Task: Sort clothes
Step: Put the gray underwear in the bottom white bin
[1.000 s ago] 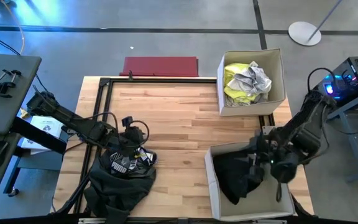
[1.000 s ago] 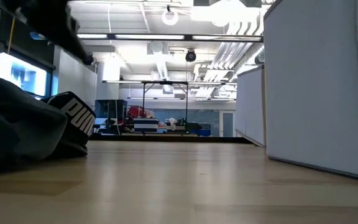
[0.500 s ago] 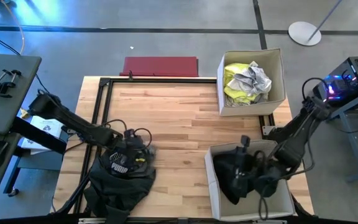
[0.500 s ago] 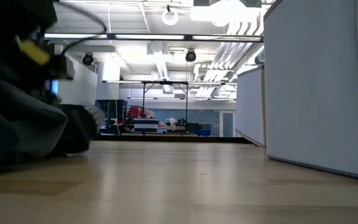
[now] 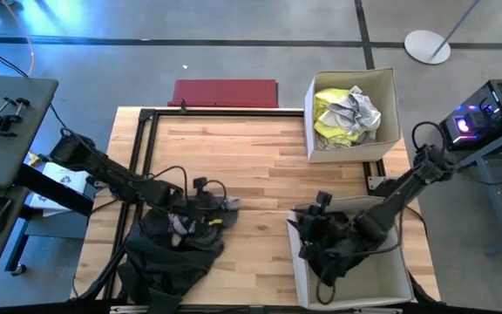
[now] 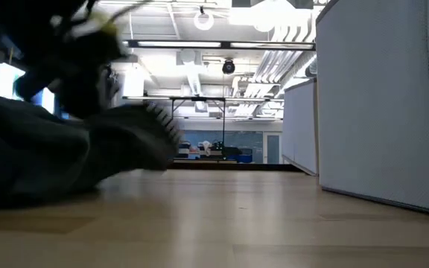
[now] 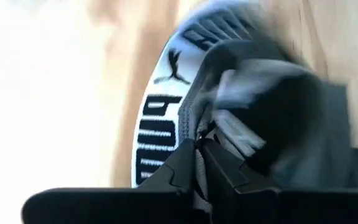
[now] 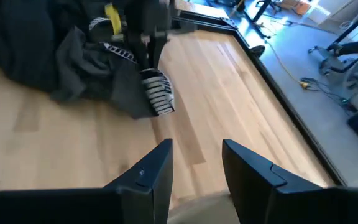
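My left gripper [image 5: 220, 206] is shut on a dark garment with a white Puma-lettered band [image 7: 160, 118], just right of the dark clothes pile [image 5: 168, 257] at the table's near left. It also shows in the right wrist view [image 8: 146, 59]. My right gripper [image 5: 308, 228] is open and empty [image 8: 196, 155] over the left wall of the near-right white box [image 5: 390, 275]. A black garment [image 5: 325, 262] lies in that box. The far-right white box [image 5: 389, 96] holds neon yellow [image 5: 331, 118] and grey-white clothes [image 5: 360, 109]. My left gripper pinches a bunched fold of the dark garment [image 7: 197, 127] between its two fingers, beside the white lettered band. The fingers come from above, slanting from the table's left. The garment hangs below them [image 8: 154, 93], and its other end trails back to the pile.
A flat red mat [image 5: 225, 92] lies beyond the table's far edge. A black frame [image 5: 146, 131] runs along the table's left and far sides. Bare wood [image 5: 251, 166] lies between the pile and the boxes.
My left gripper has come down and closed on the Puma garment by the pile. My right gripper has gone toward the table's left, across the near-right box to its left wall; the black garment already lay in that box.
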### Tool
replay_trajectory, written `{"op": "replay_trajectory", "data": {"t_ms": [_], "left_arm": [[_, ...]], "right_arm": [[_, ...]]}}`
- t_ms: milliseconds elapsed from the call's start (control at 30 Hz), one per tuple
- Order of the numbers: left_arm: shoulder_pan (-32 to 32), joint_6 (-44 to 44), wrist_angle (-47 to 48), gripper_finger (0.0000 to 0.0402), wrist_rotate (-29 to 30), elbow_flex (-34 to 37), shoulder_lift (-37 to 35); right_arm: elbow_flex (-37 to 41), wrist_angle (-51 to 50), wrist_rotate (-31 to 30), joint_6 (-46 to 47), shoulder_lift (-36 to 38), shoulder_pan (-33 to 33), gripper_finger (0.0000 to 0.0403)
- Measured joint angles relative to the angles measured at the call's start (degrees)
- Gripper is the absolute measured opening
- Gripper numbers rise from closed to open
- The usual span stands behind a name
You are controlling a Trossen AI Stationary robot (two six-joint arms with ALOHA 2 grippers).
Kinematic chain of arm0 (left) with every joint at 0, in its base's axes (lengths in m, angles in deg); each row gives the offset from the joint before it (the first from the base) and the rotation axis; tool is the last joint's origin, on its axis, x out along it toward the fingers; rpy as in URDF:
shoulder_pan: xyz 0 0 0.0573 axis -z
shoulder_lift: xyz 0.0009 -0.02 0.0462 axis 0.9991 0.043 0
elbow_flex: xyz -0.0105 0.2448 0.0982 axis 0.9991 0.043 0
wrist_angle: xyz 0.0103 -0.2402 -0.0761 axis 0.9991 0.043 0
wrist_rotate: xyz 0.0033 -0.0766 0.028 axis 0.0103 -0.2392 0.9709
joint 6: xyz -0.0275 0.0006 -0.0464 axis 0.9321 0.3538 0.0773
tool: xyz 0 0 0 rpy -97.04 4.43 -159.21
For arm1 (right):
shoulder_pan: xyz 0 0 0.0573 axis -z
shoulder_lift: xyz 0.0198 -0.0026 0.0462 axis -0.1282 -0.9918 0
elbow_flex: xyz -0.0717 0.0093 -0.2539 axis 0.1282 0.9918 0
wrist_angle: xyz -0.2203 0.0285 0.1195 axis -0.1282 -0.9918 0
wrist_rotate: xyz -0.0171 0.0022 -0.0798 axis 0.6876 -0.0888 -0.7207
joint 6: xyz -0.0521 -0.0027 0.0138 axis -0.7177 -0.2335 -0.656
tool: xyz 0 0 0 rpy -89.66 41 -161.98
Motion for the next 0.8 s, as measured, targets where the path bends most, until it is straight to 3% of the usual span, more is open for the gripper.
{"op": "replay_trajectory", "data": {"t_ms": [133, 333, 467, 600, 800], "left_arm": [[-1.43, -4.64, -1.60, 0.0004, 3.40, -5.63, -1.71], [-3.38, -14.37, -5.52, 0.0003, 3.82, -13.74, -5.78], [-4.31, -21.21, -11.78, 0.0002, 3.80, -16.50, -8.62], [-4.68, -26.75, -17.89, 0.0001, 3.80, -16.61, -9.99], [-4.75, -31.59, -25.12, 0.0001, 2.32, -16.59, -10.04]], "right_arm": [[0.00, 2.74, -0.13, -4.89, -0.47, 3.04, 0.0128], [0.00, 11.10, 1.09, -11.89, -0.27, 8.87, 0.0133], [0.00, 14.35, 8.11, -15.67, -0.27, 13.58, 0.0164], [0.00, 18.59, 14.49, -19.95, -0.40, 18.44, 0.0221], [-0.02, 29.29, 28.38, -26.68, -1.99, 25.15, 0.0278]]}}
